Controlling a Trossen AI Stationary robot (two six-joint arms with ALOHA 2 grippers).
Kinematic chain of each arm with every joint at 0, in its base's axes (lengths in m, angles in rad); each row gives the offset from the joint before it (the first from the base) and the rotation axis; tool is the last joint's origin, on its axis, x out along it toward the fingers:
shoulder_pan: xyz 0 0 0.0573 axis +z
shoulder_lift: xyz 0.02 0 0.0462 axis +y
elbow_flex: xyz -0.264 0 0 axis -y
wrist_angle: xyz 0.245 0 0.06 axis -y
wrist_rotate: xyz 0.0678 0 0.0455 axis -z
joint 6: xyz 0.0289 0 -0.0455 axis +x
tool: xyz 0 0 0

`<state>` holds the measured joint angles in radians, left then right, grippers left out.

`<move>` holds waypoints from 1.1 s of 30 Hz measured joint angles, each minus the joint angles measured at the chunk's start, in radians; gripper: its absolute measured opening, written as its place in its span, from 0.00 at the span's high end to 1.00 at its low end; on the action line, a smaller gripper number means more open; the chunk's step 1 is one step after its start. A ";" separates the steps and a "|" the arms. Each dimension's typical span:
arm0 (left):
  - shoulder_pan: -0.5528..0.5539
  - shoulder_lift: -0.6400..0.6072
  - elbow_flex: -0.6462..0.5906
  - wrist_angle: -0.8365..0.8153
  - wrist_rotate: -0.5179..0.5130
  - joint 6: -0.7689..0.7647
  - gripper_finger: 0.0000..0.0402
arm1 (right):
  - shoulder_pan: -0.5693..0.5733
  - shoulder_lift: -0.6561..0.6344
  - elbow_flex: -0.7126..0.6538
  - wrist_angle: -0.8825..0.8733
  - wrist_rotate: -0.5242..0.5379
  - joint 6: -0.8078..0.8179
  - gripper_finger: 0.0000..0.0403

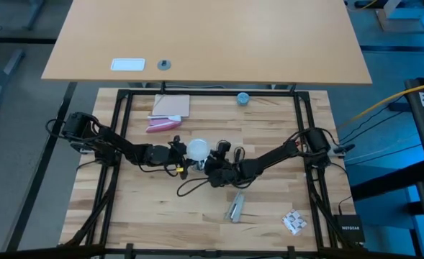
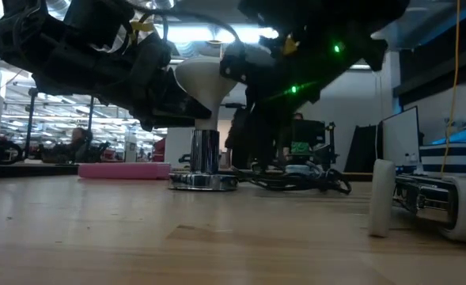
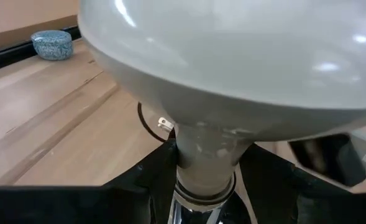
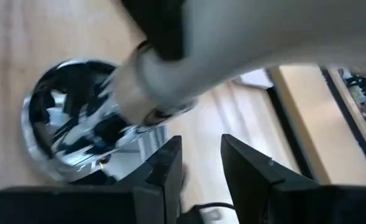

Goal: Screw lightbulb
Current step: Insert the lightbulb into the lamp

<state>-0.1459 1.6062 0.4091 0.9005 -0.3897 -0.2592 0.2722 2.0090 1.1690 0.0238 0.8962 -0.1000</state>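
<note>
We saw the white frosted globe lightbulb (image 1: 197, 149) at centre of the high view, neck down in a shiny chrome socket post on a round metal base (image 2: 203, 180), on the pale wooden desk (image 1: 147, 208).

The left gripper (image 3: 201, 180) had its jaws clamped on the bulb's grey neck, one finger each side. The right gripper (image 4: 201, 163) sat just beside the base; its jaws stood a little apart w/ nothing between them.

Risks, as we judged them:
- Cross-threading, if the neck was tilted vs. the post when turned.
- Base sliding or tipping under torque; nothing visibly held it down.
- The arms crowded close at the bulb, so a turn could knock one into the other.
- The black cable (image 1: 190, 188) near the base could snag.

Count: 1 bulb, 1 socket base, 2 grippers, 1 small blue round object (image 1: 243, 98) upper centre, 1 pink flat block (image 1: 161, 125), 1 tan card (image 1: 172, 106).
</note>
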 joint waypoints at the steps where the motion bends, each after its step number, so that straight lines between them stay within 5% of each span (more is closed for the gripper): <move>1: 0.000 0.000 0.000 0.000 -0.002 0.000 0.60 | 0.000 -0.013 0.000 0.000 -0.011 -0.011 0.71; 6: 0.001 0.000 0.000 0.000 -0.007 -0.004 0.60 | 0.004 -0.043 0.002 0.015 -0.158 -0.038 0.71; 12: 0.001 0.000 -0.001 0.002 -0.013 -0.004 0.60 | 0.004 -0.034 0.002 0.048 -0.483 -0.038 0.71; 22: 0.002 0.000 -0.002 0.006 -0.013 -0.003 0.60 | -0.006 0.053 0.002 0.053 -0.450 -0.062 0.71; 33: 0.002 0.000 -0.002 0.003 0.006 0.004 0.60 | -0.013 0.065 0.003 -0.031 -0.298 -0.013 0.71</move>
<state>-0.1436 1.6066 0.4076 0.9039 -0.3840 -0.2554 0.2593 2.0743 1.1717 -0.0071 0.5980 -0.1132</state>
